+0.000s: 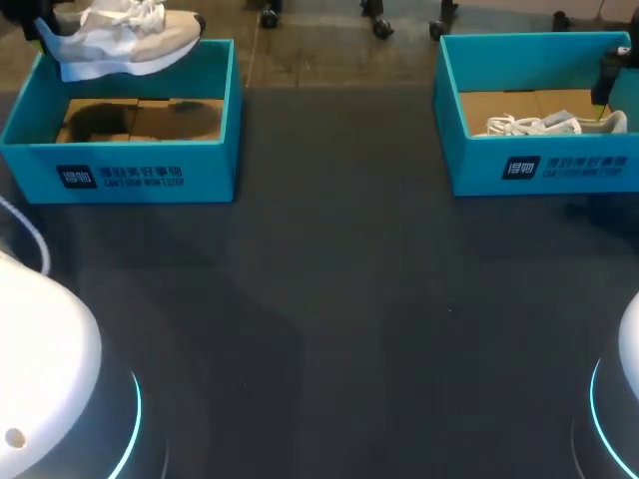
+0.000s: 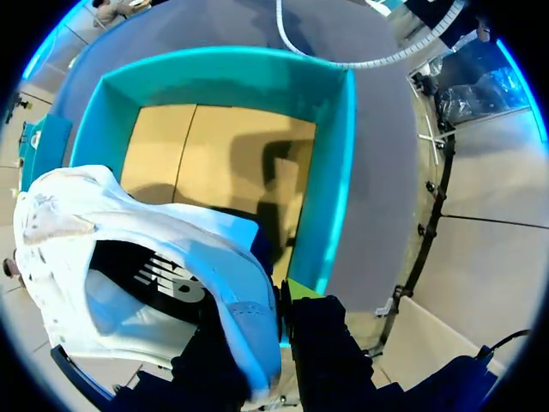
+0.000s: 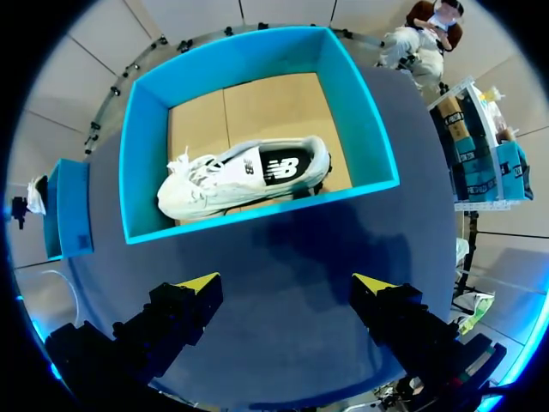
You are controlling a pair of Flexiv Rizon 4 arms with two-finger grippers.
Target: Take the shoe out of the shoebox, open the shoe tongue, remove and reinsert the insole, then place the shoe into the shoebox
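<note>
Mostly hidden behind white fabric: left gripper (image 2: 273,319), only one yellow-green tip peeking out beside the heel. Pinches the heel collar of the lifted shoe (image 2: 129,257) from both sides. Hangs it over the far rim of the left shoebox (image 1: 120,170), upper part cut off at the head view's top edge. Soft white upper, padded collar, dark insole with a pale logo inside. Stiff teal card walls, plain brown floor. Well apart on the dark matte table (image 1: 319,319), the right shoebox (image 3: 257,219), second shoe (image 3: 244,176) lying inside, laces loose. Short of it, right gripper (image 3: 287,287) spread wide, gripping nothing.
</note>
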